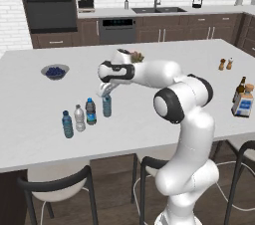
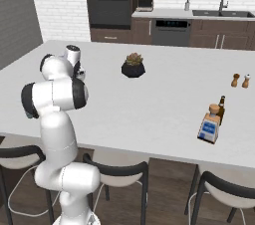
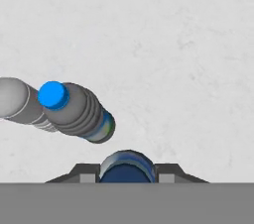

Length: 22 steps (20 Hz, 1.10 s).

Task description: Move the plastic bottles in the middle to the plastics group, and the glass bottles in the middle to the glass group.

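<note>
In the left base view, left of centre, the gripper (image 1: 105, 92) is open just above the pale blue water bottle (image 1: 107, 106), which stands on the white island counter (image 1: 30, 89) just right of the darker blue-labelled bottle (image 1: 90, 111), the white-capped bottle (image 1: 79, 118) and the blue bottle (image 1: 67, 124). At right, the corked square glass bottle (image 1: 243, 101) sits just beside the slim brown bottle (image 1: 240, 88). The right base view shows that pair at centre right. In the hand view, the fingertips (image 3: 87, 174) flank the pale blue bottle's cap at bottom centre.
</note>
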Available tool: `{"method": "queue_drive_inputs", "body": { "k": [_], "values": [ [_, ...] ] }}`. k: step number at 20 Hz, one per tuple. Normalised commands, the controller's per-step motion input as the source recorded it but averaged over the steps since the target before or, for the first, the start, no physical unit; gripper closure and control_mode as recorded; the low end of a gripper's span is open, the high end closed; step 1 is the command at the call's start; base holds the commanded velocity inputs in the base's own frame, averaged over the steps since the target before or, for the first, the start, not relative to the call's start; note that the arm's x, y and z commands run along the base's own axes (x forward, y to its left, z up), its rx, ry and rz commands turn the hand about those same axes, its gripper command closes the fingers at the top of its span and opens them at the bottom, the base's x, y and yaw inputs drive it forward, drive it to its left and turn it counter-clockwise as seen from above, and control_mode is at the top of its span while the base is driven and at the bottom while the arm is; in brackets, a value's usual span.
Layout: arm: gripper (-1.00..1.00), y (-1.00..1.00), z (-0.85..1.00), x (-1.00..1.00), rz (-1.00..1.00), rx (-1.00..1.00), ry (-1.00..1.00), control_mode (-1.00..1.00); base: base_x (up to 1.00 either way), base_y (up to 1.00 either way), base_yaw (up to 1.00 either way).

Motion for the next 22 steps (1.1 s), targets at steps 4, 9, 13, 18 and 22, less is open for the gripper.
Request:
{"method": "queue_drive_inputs", "body": {
  "k": [4, 9, 13, 18, 22],
  "values": [
    [1.00, 0.04, -0.30, 0.13, 0.00, 0.00, 0.02, -1.00, 0.00, 0.00, 0.00],
    [1.00, 0.00, -0.31, 0.00, 0.00, 0.00, -0.01, -1.00, 0.00, 0.00, 0.00],
    [1.00, 0.04, -0.40, 0.00, 0.00, 0.00, -0.07, -1.00, 0.00, 0.00, 0.00],
    [1.00, 0.15, -0.16, 0.04, 0.00, 0.00, -0.07, -1.00, 0.00, 0.00, 0.00],
    [1.00, 0.25, 0.00, 0.18, 0.00, 0.00, -0.03, -1.00, 0.00, 0.00, 0.00]
  ]
}}
